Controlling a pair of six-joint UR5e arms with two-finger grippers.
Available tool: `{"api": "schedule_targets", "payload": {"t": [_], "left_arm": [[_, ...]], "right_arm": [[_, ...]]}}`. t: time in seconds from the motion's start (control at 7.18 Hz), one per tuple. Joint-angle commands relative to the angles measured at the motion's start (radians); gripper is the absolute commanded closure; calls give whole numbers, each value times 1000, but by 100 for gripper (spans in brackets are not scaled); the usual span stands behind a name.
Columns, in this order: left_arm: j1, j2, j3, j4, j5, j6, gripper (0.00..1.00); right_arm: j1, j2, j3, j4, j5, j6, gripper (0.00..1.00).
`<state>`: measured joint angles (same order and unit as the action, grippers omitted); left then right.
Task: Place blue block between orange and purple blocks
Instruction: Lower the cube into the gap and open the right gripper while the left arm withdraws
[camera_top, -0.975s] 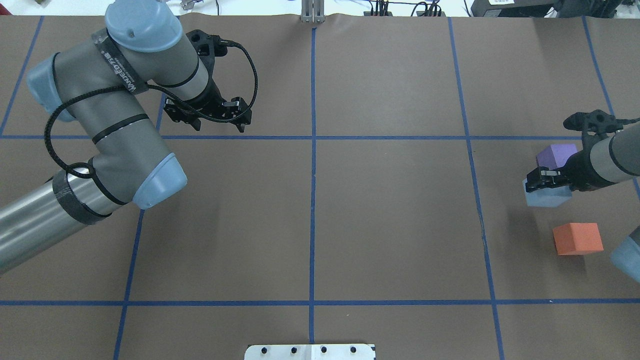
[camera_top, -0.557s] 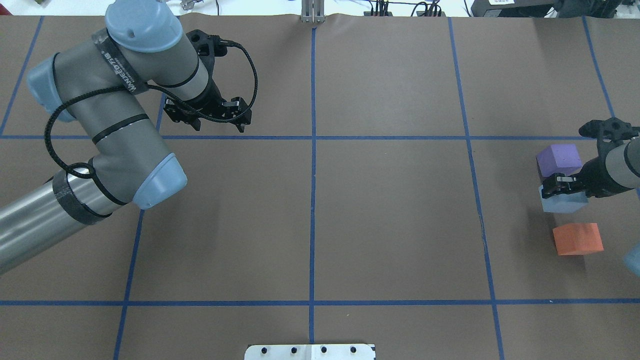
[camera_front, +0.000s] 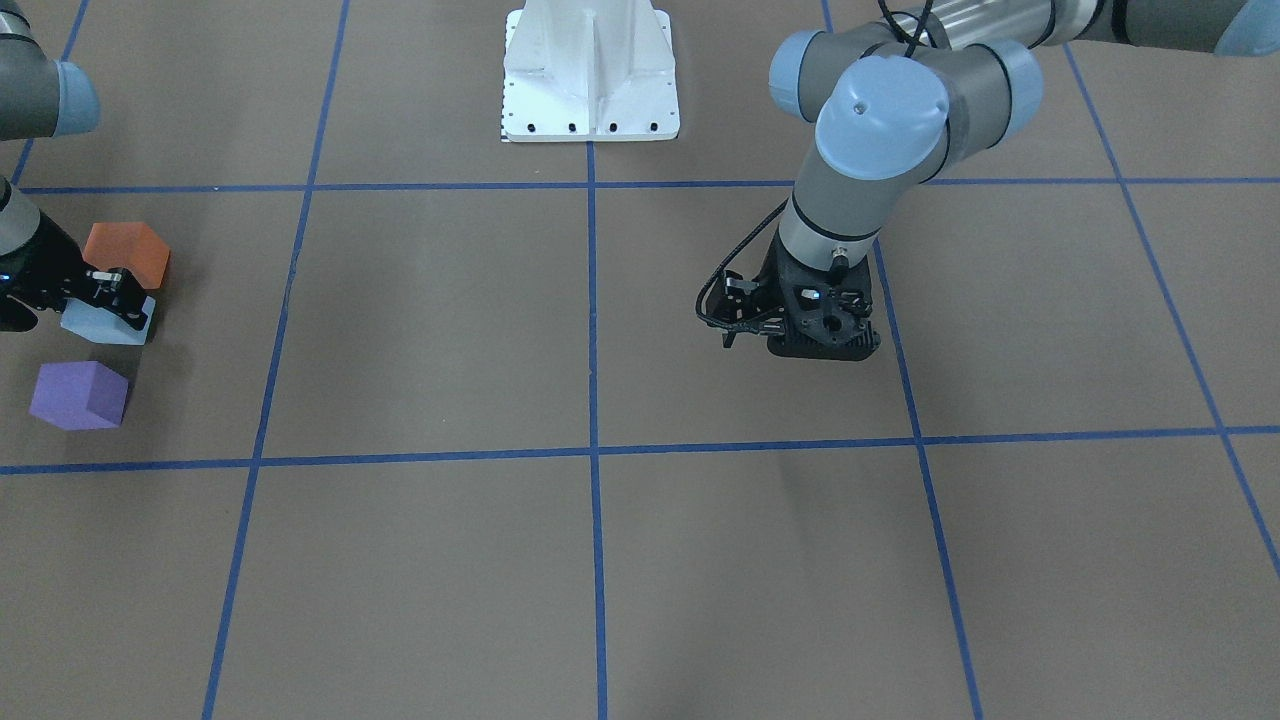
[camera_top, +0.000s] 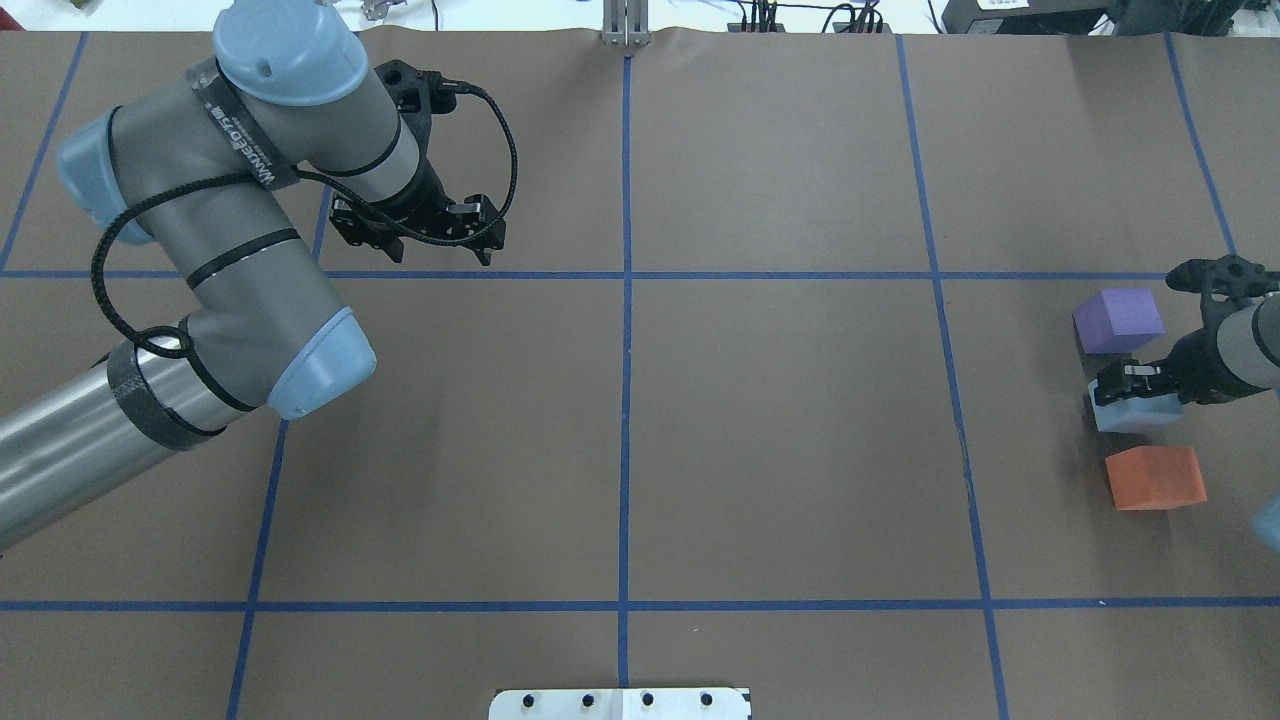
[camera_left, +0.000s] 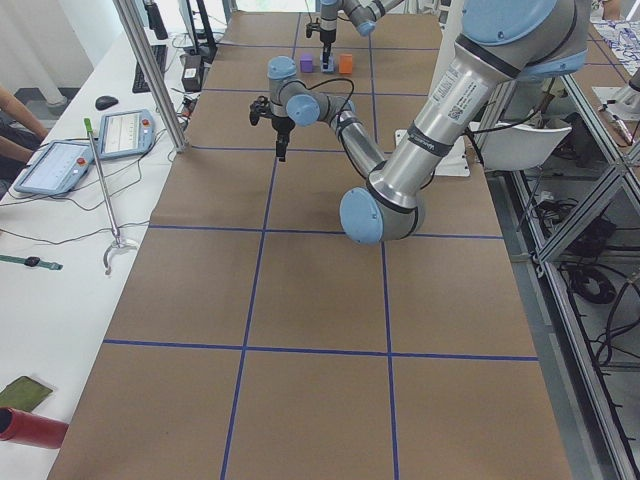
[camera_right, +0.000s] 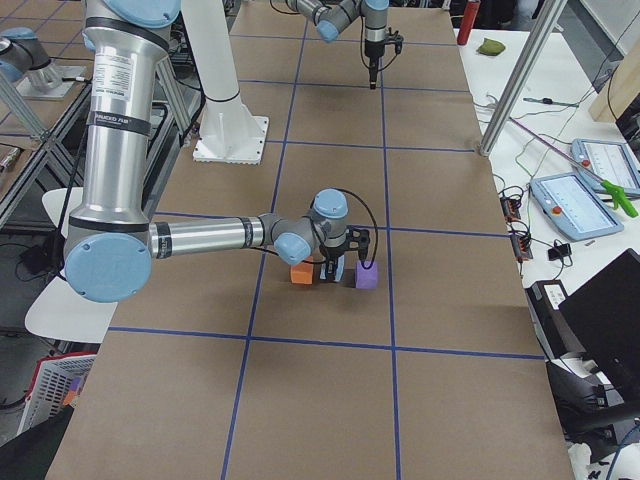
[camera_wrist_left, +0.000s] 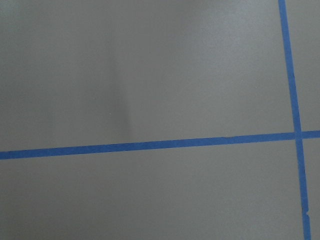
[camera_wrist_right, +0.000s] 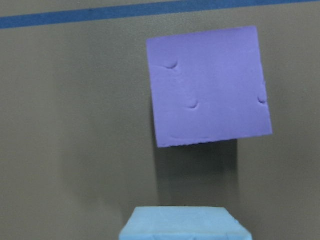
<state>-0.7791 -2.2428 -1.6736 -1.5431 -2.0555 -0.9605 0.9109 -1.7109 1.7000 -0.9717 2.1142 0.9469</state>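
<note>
Over at about ten o'clock on the brown table (camera_top: 780, 420) in the overhead view, the left gripper (camera_top: 418, 232) points down above a blue tape line (camera_top: 700, 275), holding nothing; its fingers are spread wide open. Far across at three o'clock, the right gripper (camera_top: 1135, 388) is clamped on the blue block (camera_top: 1140, 414). That block sits between the other two: the purple block (camera_top: 1118, 320) is at its twelve o'clock, a clear gap showing in the right wrist view, and the orange block (camera_top: 1155, 478) is at its six o'clock, just beside it. The blue block seems low, possibly resting on the table.
</note>
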Motion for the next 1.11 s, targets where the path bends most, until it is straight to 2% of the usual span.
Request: {"api": "schedule_targets", "payload": {"t": [0.0, 0.28, 0.42, 0.56, 0.98], "left_arm": [[3, -4, -2, 0, 0, -18, 0], [3, -8, -3, 0, 0, -23, 0], [3, -8, -3, 0, 0, -23, 0], [3, -8, -3, 0, 0, -23, 0], [3, -6, -8, 1, 0, -21, 0]], "right_arm": [[0, 0, -16, 5, -2, 0, 100], [0, -1, -16, 5, -3, -3, 100], [0, -4, -17, 7, -3, -6, 69], [0, -4, -16, 7, -7, -3, 1], [28, -1, 4, 8, 0, -13, 0]]}}
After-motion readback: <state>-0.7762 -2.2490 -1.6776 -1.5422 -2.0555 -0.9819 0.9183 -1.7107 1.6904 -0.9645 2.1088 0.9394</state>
